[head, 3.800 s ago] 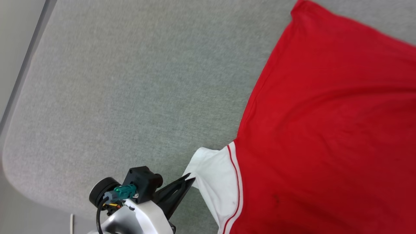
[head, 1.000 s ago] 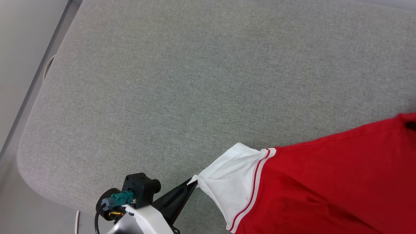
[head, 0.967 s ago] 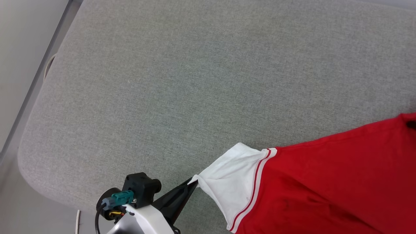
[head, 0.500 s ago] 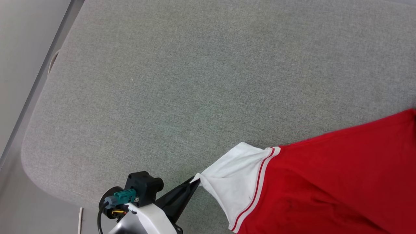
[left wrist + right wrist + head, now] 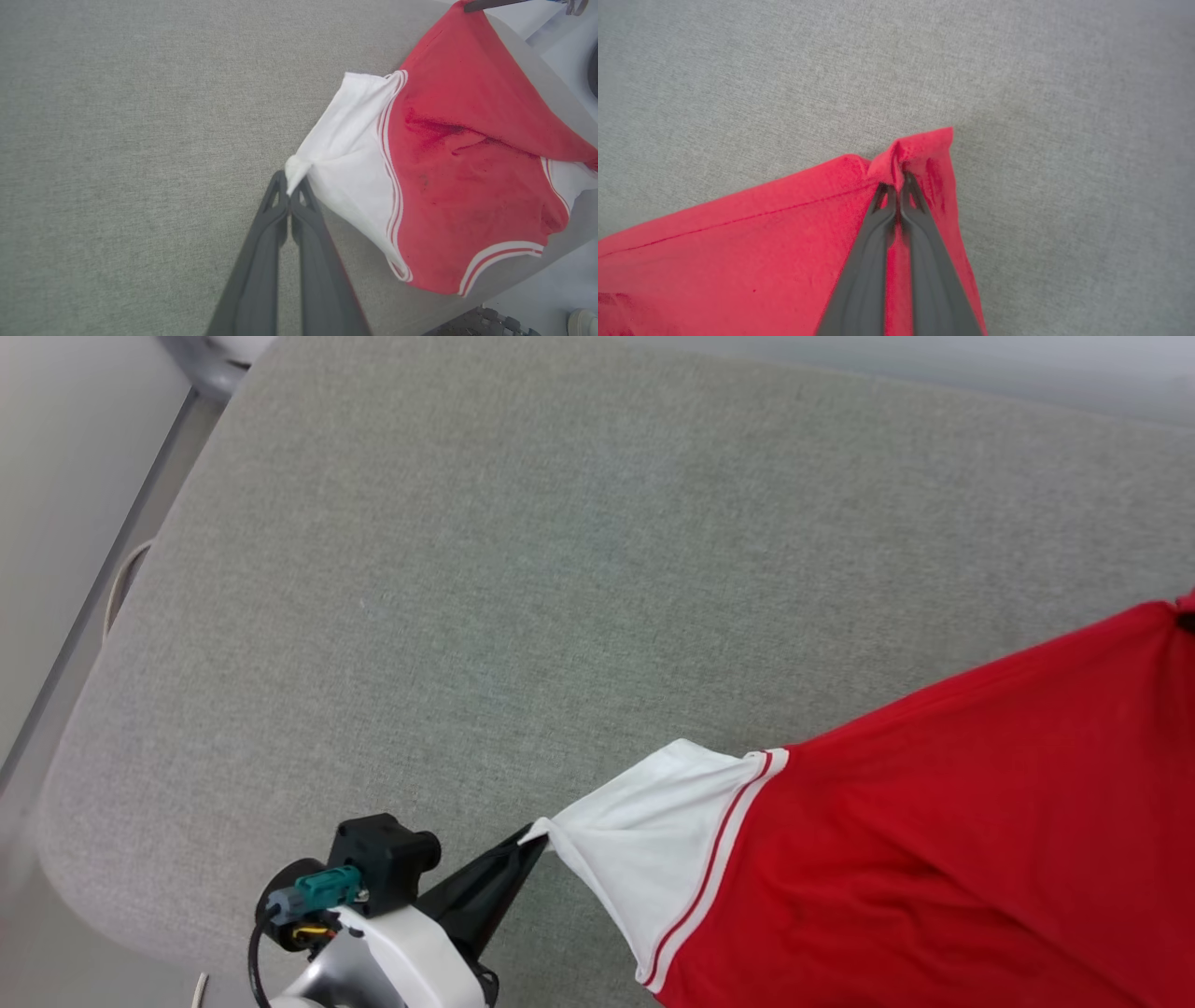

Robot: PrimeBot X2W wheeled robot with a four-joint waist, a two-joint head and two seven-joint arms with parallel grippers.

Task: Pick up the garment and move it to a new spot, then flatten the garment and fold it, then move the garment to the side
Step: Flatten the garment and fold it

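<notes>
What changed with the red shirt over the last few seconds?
The red body of the garment, earlier spread up the grey padded surface, has been drawn down toward the robot. The right gripper has shut on a red corner. The left gripper stays clamped on the white sleeve.

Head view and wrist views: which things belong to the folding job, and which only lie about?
Belonging to the job:
red jersey shirt with white short sleeves
left pincer, shut on a white sleeve's edge
right pincer, shut on a red corner
grey fabric-covered table

Only lying about:
thin pale cable beside the table
</notes>
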